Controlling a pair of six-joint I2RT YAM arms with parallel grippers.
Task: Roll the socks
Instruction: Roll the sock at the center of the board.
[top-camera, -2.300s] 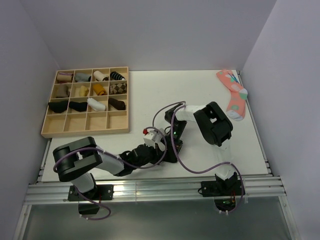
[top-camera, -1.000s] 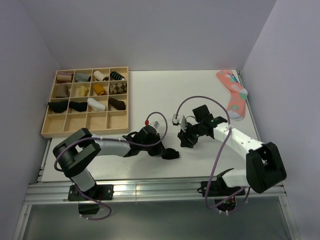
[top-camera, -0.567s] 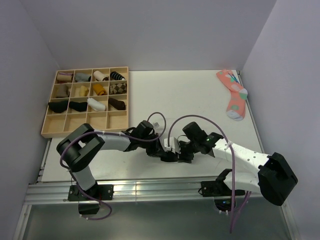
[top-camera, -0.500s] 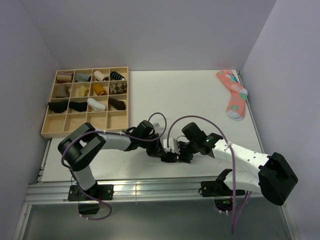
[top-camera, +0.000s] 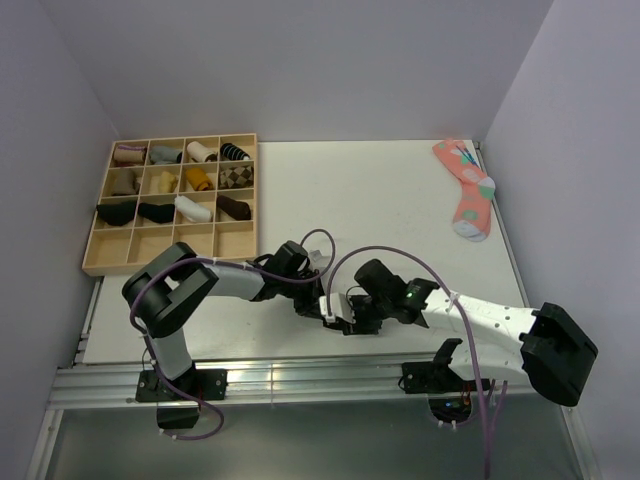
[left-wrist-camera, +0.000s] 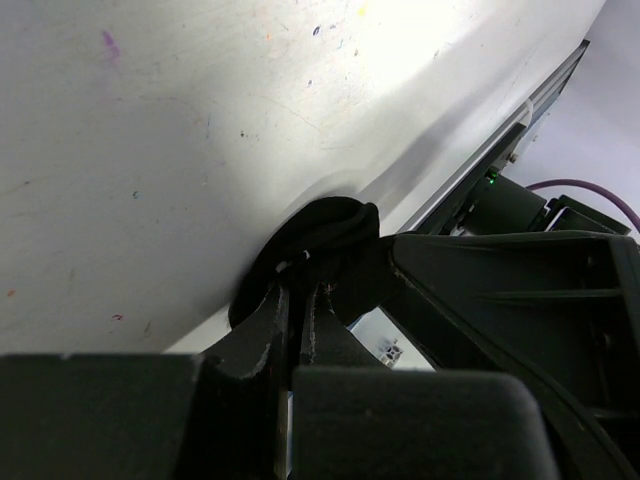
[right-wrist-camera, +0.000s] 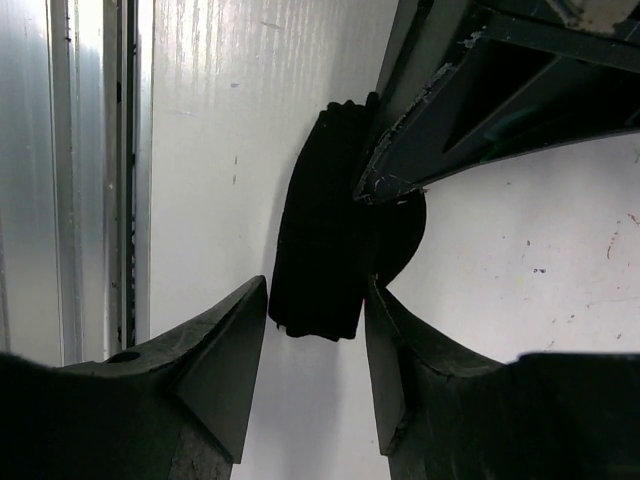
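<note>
The black socks are a small dark bundle on the white table near its front edge. My left gripper comes in from the left and is shut on the bundle. In the left wrist view its jaws pinch the socks with only a thin gap. My right gripper comes in from the right and is open. In the right wrist view it straddles the free end of the socks, its right finger close to the fabric. No white stripes show.
A wooden compartment tray with several rolled socks stands at the far left. A pink patterned sock lies at the far right. The metal front rail runs just below the grippers and also shows in the right wrist view.
The right gripper is about where it was, by the socks, and has opened wider. The left gripper has held the socks in about the same place.
</note>
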